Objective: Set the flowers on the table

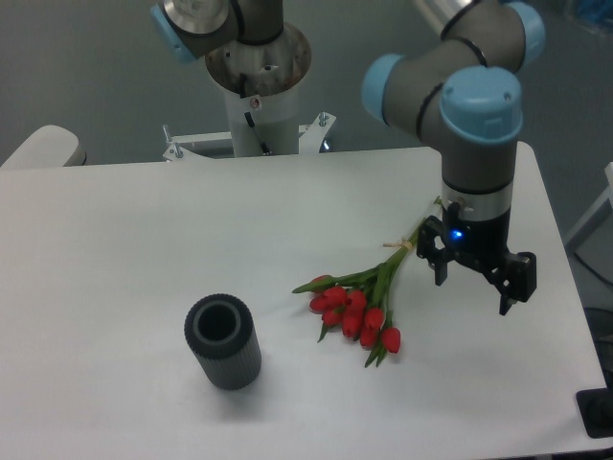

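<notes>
Nearest the camera, a dark grey ribbed cylinder (224, 342) stands upright on the table (115, 230), its hollow top open to view, well apart from everything else on the left. Just behind and to the right of it, there are the flowers (359, 305), lying flat on the white surface: red tulip heads bunched low, green leaves fanning left, and the thin stems running up and to the right toward a tie near their ends. Beside those stem ends hangs the gripper (474, 283), its two dark fingers spread wide, nothing between them, a blue light glowing on the wrist above. It sits just right of the bunch, clear of it and not touching. Above, the arm's grey links and pale blue joint caps rise out of frame. At the far edge, the robot's white pedestal (257, 105) stands behind the tabletop.
</notes>
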You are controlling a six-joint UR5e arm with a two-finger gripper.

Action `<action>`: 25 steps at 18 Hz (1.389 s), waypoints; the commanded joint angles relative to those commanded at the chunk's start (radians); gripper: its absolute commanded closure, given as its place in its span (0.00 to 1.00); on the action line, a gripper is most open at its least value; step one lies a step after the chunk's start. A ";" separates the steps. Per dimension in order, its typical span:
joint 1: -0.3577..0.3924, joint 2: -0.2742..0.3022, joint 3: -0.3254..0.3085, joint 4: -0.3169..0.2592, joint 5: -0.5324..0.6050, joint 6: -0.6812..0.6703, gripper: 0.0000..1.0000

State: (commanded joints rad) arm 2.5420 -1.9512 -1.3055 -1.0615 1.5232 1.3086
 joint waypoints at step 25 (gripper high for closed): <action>-0.177 0.000 0.040 0.003 -0.020 -0.336 0.00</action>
State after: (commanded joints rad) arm 2.3654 -1.9512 -1.2655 -1.0584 1.5033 0.9725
